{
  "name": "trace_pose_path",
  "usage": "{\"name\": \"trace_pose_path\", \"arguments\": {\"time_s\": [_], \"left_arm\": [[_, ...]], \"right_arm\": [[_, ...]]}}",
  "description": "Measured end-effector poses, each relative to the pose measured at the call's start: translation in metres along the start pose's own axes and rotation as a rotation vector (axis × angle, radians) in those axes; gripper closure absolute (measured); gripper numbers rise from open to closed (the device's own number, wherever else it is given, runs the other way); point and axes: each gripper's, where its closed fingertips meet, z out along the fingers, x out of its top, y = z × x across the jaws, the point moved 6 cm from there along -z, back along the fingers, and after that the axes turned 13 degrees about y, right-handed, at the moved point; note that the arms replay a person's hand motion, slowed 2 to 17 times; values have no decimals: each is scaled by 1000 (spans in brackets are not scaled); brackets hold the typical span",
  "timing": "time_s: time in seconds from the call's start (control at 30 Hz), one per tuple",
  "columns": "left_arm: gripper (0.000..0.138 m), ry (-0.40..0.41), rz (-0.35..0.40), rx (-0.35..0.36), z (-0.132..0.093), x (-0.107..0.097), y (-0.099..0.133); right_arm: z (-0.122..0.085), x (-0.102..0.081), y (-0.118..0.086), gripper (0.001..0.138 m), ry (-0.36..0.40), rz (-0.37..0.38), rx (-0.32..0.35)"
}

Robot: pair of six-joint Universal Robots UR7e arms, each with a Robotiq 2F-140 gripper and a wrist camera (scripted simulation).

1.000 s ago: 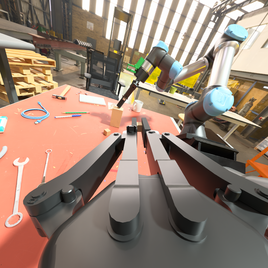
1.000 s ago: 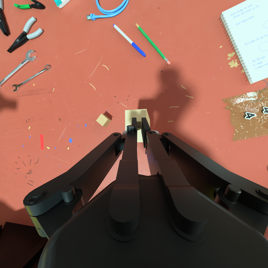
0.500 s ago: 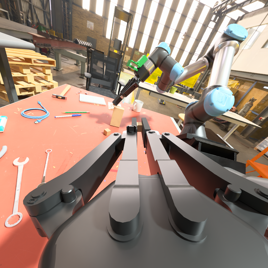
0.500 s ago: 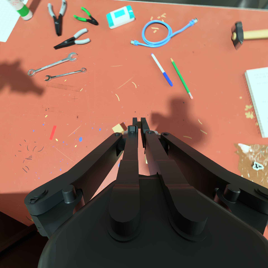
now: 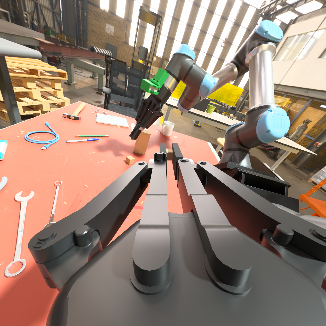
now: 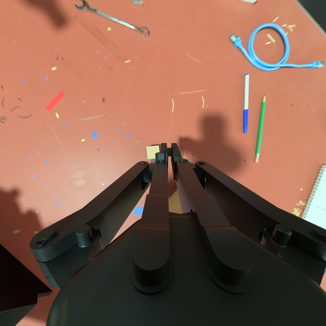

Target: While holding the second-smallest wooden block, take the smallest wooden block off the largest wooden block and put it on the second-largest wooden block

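My left gripper (image 5: 168, 148) is shut on a small wooden block (image 5: 169, 153) and holds it above the red table. The tall, largest block (image 5: 142, 143) stands upright beyond it, and a wooden cube (image 5: 130, 160) lies on the table in front of that block. My right gripper (image 5: 134, 137) hangs tilted beside the tall block's upper left edge. In the right wrist view my right gripper (image 6: 167, 147) is shut on a tiny block (image 6: 169, 151), with the cube (image 6: 152, 151) just left of its fingertips. The tall block (image 6: 173, 202) shows between the fingers, nearer the camera.
A pen (image 6: 245, 104), a pencil (image 6: 260, 128) and a blue cable (image 6: 268, 47) lie to the right. A wrench (image 6: 114, 17) is farther off, and a notebook (image 6: 317, 199) sits at the right edge. In the left wrist view there are a mug (image 5: 167, 127), a hammer (image 5: 75, 113) and wrenches (image 5: 19, 229).
My right gripper has left the top of the tall block and swung down and sideways toward the cube, still shut on the tiny block. My left gripper has not moved.
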Motion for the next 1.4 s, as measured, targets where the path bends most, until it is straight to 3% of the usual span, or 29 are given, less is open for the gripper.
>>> {"name": "trace_pose_path", "arguments": {"time_s": [0.13,0.33,1.07,1.4], "left_arm": [[129,-1,1,-1,0,0,0],[129,3,-1,-2,0,0,0],[129,22,-24,3,2,1,-8],[129,11,-32,18,7,-1,-13]], "right_arm": [[18,-2,-1,132,-102,-35,11],[41,-1,1,132,-175,-38,33],[84,-14,-9,132,-285,-18,228],[91,-17,-7,132,-331,35,246]]}}
